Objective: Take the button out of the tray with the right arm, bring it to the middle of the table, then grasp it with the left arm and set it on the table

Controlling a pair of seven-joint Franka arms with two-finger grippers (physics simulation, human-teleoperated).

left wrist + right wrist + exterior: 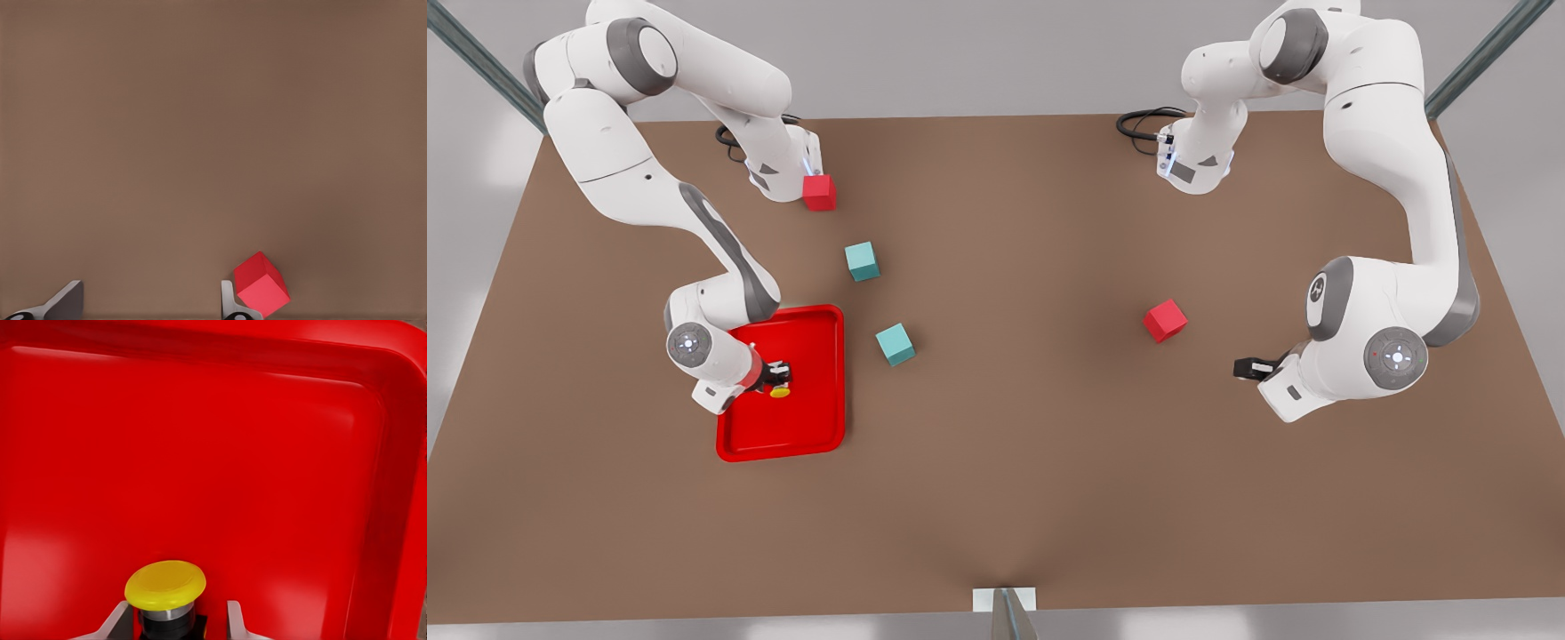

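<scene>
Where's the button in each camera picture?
Front view: button in the tray, at the right gripper.
Right wrist view: button between the gripper's fingers, on the tray floor.
Left wrist view: not in it.
Shared landmark: the tray.

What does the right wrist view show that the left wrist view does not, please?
The right wrist view alone shows the button, its yellow cap up, standing in the red tray between the fingers of the right hand. The left wrist view alone shows the bare brown table, a red cube and the open left hand, holding nothing. Both share a look down past their own arm's fingertips at the surface below.
</scene>
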